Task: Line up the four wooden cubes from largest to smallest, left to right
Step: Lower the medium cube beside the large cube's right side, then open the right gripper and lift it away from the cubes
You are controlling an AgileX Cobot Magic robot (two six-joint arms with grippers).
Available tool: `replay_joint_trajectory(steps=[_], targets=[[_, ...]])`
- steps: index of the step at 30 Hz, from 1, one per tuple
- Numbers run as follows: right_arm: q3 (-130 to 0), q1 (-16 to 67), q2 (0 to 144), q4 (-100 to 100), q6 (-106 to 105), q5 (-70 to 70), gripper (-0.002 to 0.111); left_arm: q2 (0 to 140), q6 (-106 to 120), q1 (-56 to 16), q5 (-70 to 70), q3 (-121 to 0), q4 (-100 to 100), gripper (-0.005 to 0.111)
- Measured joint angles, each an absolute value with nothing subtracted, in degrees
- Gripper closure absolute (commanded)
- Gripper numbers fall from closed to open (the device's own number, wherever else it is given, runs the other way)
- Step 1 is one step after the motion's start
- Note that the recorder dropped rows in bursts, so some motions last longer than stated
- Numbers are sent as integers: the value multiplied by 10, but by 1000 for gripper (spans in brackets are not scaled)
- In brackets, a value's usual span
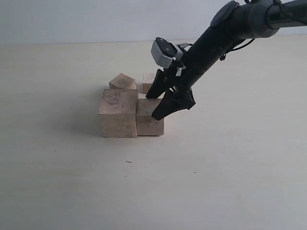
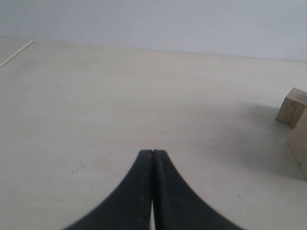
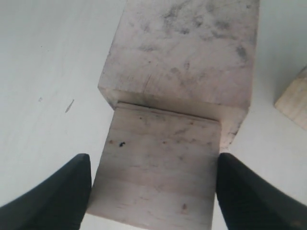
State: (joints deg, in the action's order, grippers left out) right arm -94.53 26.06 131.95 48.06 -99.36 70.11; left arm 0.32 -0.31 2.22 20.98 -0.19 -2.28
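Observation:
The four wooden cubes sit mid-table. The largest cube (image 1: pixel 118 113) (image 3: pixel 187 52) has the second-largest cube (image 1: pixel 149 118) (image 3: pixel 158 177) pressed against its right side. Behind them lie a smaller cube (image 1: pixel 122 81), turned at an angle, and the smallest cube (image 1: pixel 148 82), partly hidden by the arm. My right gripper (image 1: pixel 152 106) (image 3: pixel 152 163) is closed on the second-largest cube, one finger pressed to each side. My left gripper (image 2: pixel 153 152) is shut on nothing, over bare table; it is outside the exterior view.
The left wrist view catches two cube corners (image 2: pixel 291 107) (image 2: pixel 301 143) at its edge. A cube's corner (image 3: pixel 295 103) also shows at the edge of the right wrist view. The pale tabletop (image 1: pixel 216 182) runs to a light wall behind.

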Motion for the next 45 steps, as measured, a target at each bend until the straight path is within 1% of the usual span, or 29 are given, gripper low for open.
replay_joint_trajectory(steps=[4,10,15,19,23,25,30,37,45], targets=[[-945,261,1320,484,-977,701,38,3,-3,22,210,-2,-23,107],[-944,261,1321,464,-961,696,36,3,-3,22,210,-2,-23,107],[-944,261,1286,462,-936,696,36,3,-3,22,210,-2,-23,107],[-944,261,1244,432,-880,697,42,3,-3,22,210,-2,-23,107],[-944,261,1220,289,-731,680,46,3,-3,22,210,-2,-23,107],[-944,261,1227,266,-687,677,49,3,-3,22,210,-2,-23,107],[-944,261,1261,262,-668,673,54,3,-3,22,210,-2,-23,107],[-944,261,1301,312,-664,647,54,3,-3,22,210,-2,-23,107],[-944,261,1302,347,-674,641,54,3,-3,22,210,-2,-23,107]])
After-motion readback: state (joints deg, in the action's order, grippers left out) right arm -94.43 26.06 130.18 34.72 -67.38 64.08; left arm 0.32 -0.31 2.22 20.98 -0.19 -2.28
